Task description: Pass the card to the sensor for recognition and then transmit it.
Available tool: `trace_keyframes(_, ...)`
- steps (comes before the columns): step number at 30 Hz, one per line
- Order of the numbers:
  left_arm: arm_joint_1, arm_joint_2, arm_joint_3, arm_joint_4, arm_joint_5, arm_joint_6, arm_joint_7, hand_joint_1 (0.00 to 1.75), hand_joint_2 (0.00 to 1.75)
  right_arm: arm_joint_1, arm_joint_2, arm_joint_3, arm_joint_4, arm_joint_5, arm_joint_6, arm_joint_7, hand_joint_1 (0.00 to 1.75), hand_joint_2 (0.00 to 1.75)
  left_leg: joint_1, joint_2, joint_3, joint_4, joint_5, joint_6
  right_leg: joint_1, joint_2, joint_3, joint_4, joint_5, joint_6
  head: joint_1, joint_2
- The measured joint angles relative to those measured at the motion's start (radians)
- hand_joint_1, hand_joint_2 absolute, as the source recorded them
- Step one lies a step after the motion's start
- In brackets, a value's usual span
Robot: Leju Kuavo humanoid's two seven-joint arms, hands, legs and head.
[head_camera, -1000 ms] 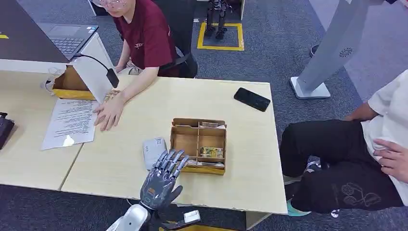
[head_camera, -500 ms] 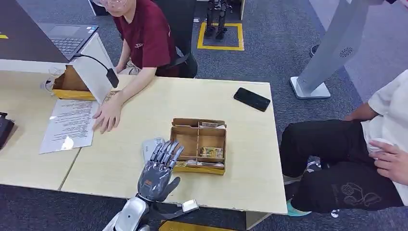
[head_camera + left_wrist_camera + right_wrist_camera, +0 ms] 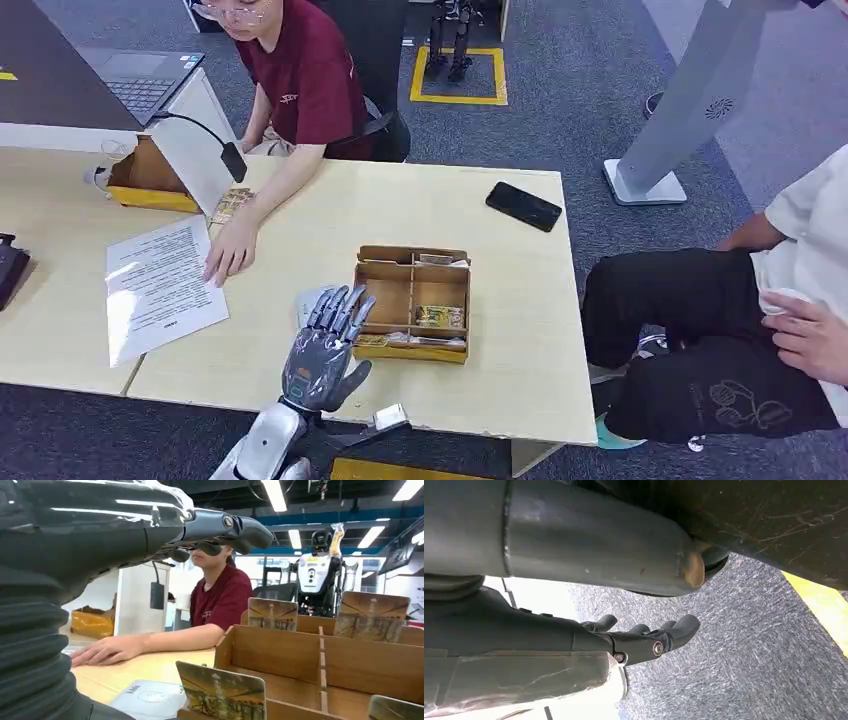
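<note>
**Left hand over the reader, beside the card box**

- Left hand [image 3: 322,352]: raised over the near edge of the surface [image 3: 300,225], palm down, fingers spread and extended, holding nothing.
- Sensor [image 3: 312,303]: flat white-grey reader lying on the surface directly under the fingertips of the left hand; they do not touch it. In the left wrist view it lies below the hand [image 3: 145,698].
- Wooden box [image 3: 412,302]: divided into compartments, just to the right of the left hand, near its fingertips.
- Card [image 3: 439,316]: lying in a compartment of the box, right of the left hand and apart from it. More cards stand upright along the box's edges; one stands at the near wall in the left wrist view [image 3: 220,698].
- Right hand [image 3: 644,637]: hanging over grey carpet, fingers loosely curved and apart, holding nothing.
- Person's hand [image 3: 232,253]: flat on the surface ahead and to the left of the left hand, resting at the edge of a printed sheet [image 3: 160,288].
- Black phone [image 3: 523,206]: far ahead and to the right of the left hand.
</note>
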Motion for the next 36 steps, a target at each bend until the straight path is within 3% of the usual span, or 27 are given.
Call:
trace_keyframes(20,-0.012,-0.053,0.08,0.049,0.034,0.0,-0.087,0.0,1.75,0.0,0.0,0.008,0.0,0.0,0.0,0.0,0.0,0.0,0.0,0.0,0.0,0.0,0.0,0.0,0.0,0.0,0.0,0.0,0.0,0.0,0.0,0.0)
trace_keyframes(36,-0.021,-0.091,0.109,0.089,0.041,0.0,-0.113,0.0,1.75,0.0,0.0,0.01,0.0,0.0,-0.003,-0.003,0.0,0.0,0.0,0.0,0.0,0.0,0.0,0.0,0.0,0.0,0.0,0.0,0.0,0.0,0.0,0.0)
